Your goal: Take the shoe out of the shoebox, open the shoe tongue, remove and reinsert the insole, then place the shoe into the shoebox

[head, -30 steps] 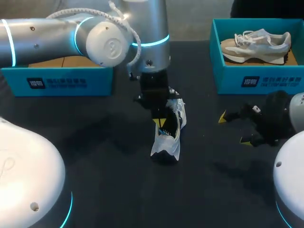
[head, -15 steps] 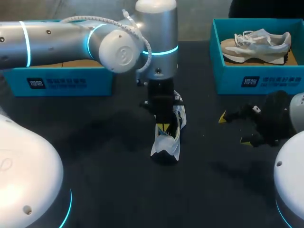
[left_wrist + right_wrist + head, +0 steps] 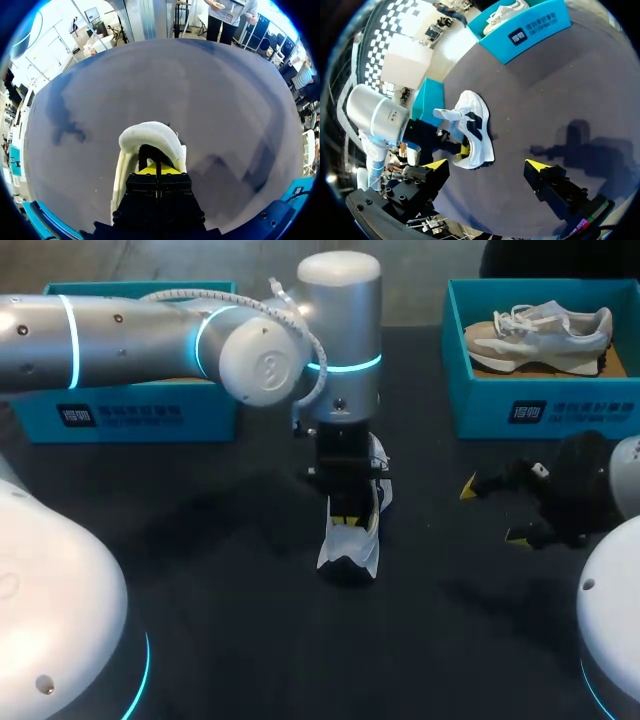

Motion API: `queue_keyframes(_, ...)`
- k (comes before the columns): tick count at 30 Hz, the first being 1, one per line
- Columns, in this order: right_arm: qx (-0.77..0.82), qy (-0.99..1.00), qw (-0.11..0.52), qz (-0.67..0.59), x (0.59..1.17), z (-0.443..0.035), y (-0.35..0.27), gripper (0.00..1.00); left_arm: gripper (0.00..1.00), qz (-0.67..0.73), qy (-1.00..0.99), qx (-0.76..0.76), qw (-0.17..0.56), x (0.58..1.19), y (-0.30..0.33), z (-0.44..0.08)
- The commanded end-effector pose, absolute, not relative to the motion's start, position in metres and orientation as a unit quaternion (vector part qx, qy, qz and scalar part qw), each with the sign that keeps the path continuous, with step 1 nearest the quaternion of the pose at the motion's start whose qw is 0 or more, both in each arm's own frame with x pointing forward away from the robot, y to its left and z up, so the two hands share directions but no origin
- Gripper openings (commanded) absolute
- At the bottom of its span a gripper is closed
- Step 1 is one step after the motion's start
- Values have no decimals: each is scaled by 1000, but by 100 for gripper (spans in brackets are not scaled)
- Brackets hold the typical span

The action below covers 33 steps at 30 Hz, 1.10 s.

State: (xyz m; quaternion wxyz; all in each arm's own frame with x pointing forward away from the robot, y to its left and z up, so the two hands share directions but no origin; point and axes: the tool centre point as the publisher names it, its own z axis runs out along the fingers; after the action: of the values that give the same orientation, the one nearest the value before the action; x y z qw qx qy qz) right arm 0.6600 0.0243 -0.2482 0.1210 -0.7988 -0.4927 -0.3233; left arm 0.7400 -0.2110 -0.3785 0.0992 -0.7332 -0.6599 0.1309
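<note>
The table (image 3: 230, 640) is dark, matt and cloth-like. The left arm (image 3: 120, 340) is smooth, satin-bright metal. The shoe (image 3: 150, 137) has a finely textured fabric heel lining. The shoeboxes (image 3: 540, 410) are matt teal card.

shoe (image 3: 350, 546) mid-table, shoebox (image 3: 130, 416) back left, second shoebox (image 3: 545, 412) back right

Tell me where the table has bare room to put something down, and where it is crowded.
Bare table lies on the near side of the white shoe, and between it and the left shoebox. Crowded: the middle, where the left arm stands over the shoe, and the strip between the right arm and the right shoebox.
</note>
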Motion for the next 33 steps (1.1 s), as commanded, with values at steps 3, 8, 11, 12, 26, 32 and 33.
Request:
queue_keyframes(3, -800, -492, 119, -322, 658, -247, 25, 100, 0, 119, -666, -731, 91, 743, -213, -381)
queue_keyframes(8, -800, -492, 119, -322, 658, -247, 25, 100, 0, 105, -672, -730, 73, 755, -211, -367)
queue_keyframes(11, -800, -492, 119, -322, 658, -247, 25, 100, 0, 89, -674, -731, 63, 765, -211, -362)
queue_keyframes(12, -800, -492, 119, -322, 658, -247, 25, 100, 0, 83, -675, -731, 61, 769, -211, -363)
queue_keyframes(26, -800, -492, 119, -322, 658, -247, 25, 100, 0, 63, -672, -732, 89, 773, -217, -394)
queue_keyframes(32, -800, -492, 119, -322, 658, -247, 25, 100, 0, 59, -671, -732, 99, 770, -222, -410)
queue_keyframes(33, -800, -492, 119, -322, 658, -247, 25, 100, 0, 58, -671, -733, 100, 770, -222, -411)
